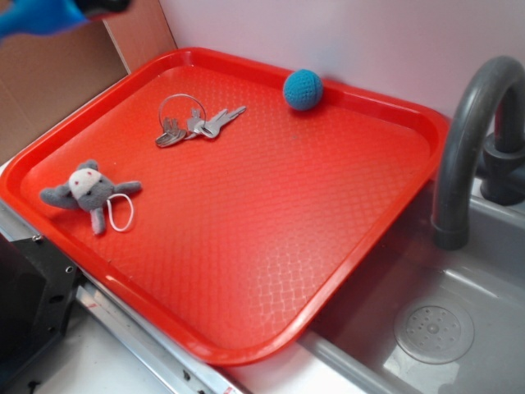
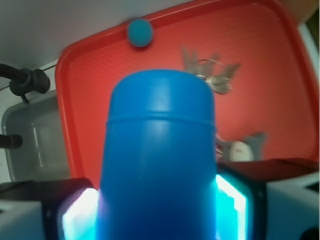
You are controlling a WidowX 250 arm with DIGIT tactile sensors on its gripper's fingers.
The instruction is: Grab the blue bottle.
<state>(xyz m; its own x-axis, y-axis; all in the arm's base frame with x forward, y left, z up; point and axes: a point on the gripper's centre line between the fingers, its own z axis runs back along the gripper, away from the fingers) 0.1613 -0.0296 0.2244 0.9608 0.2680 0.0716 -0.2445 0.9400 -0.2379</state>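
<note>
The blue bottle (image 2: pixel 159 165) fills the middle of the wrist view, smooth bright blue plastic, with my gripper (image 2: pixel 157 212) shut on it and a finger pressed against each side. It hangs high above the red tray (image 2: pixel 80 100). In the exterior view only a blurred blue end of the bottle (image 1: pixel 37 16) shows at the top left corner, next to a dark bit of the gripper (image 1: pixel 102 6), well above the tray (image 1: pixel 271 238).
On the tray lie a teal crocheted ball (image 1: pixel 302 89) near the back rim, a bunch of keys (image 1: pixel 193 121) and a small grey plush toy (image 1: pixel 89 190). A grey sink (image 1: pixel 443 328) with a curved faucet (image 1: pixel 467 139) is to the right.
</note>
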